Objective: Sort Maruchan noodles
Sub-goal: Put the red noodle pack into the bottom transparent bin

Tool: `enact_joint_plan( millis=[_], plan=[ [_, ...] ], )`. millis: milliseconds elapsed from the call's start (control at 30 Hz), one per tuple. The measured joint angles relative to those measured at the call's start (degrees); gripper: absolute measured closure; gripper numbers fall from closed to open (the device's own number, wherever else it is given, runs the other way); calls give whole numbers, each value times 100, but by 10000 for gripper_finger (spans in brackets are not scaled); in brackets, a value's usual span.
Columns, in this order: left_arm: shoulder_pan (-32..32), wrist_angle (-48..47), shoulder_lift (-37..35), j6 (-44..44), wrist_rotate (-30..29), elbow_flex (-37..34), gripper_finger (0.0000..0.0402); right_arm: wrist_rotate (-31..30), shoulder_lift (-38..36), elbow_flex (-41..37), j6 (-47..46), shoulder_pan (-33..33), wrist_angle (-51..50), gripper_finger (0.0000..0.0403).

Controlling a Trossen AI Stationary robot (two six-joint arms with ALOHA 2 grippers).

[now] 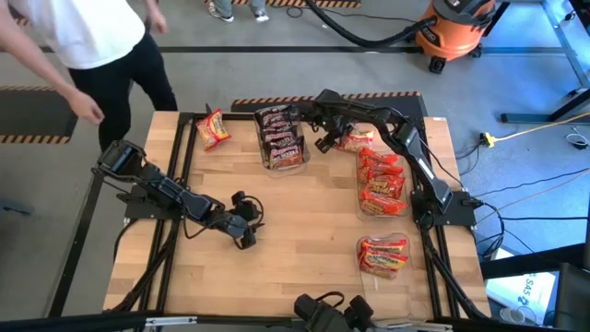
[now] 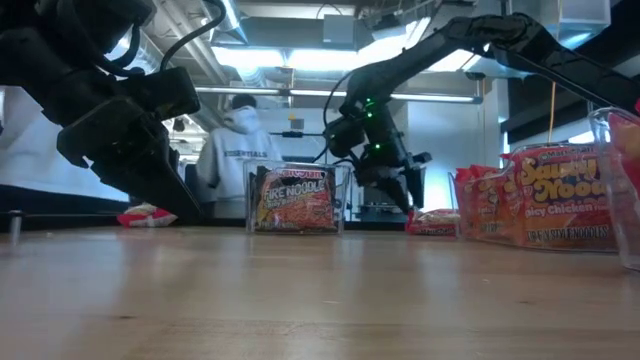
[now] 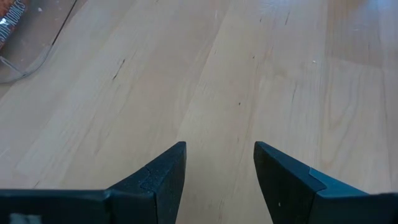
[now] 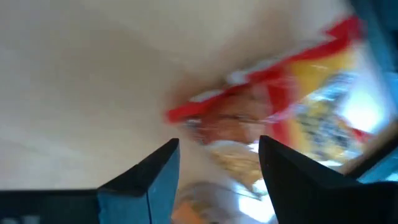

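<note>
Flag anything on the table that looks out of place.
One yellow-orange noodle packet lies loose and askew near the table's far left corner, outside every bin. Another packet sits loose under the right gripper. The rest are packed in clear bins.

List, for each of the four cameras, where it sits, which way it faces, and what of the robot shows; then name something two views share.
High: overhead, straight down; both arms, bins of noodle packets.
Low: table height, level across; both arms, dark-packet bin.
Left wrist: on the left arm, facing bare table; open left end effector.
Right wrist: on the right arm, over a loose packet; right end effector apart.
Shared: dark-packet bin, high and low.
</note>
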State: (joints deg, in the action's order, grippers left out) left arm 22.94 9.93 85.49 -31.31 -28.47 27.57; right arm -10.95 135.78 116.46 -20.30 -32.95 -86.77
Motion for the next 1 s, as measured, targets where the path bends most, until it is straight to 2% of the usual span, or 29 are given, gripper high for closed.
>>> enact_joint_plan(
  millis=[67,200,367,500,600,667,767,1000],
  plan=[
    [0,0,0,-2,0,0,217,248,21,0,108,-2,24,208],
    [0,0,0,-4,74,0,217,264,-49,10,221,-7,-198,228],
    [0,0,0,-2,101,0,217,409,-411,15,227,-111,-174,289],
    [0,2,0,-2,99,0,217,390,-594,24,-445,-539,35,341],
    [0,4,0,-2,99,0,217,610,-580,-20,-980,-767,763,367],
    [0,6,0,-3,99,0,217,1009,-551,-72,-1091,-741,1191,377],
    [10,6,0,-7,99,0,217,1184,-535,-271,-1388,-682,1515,387],
    [11,7,0,-4,96,-2,217,831,-535,-804,-1746,-723,1313,391]
  ],
)
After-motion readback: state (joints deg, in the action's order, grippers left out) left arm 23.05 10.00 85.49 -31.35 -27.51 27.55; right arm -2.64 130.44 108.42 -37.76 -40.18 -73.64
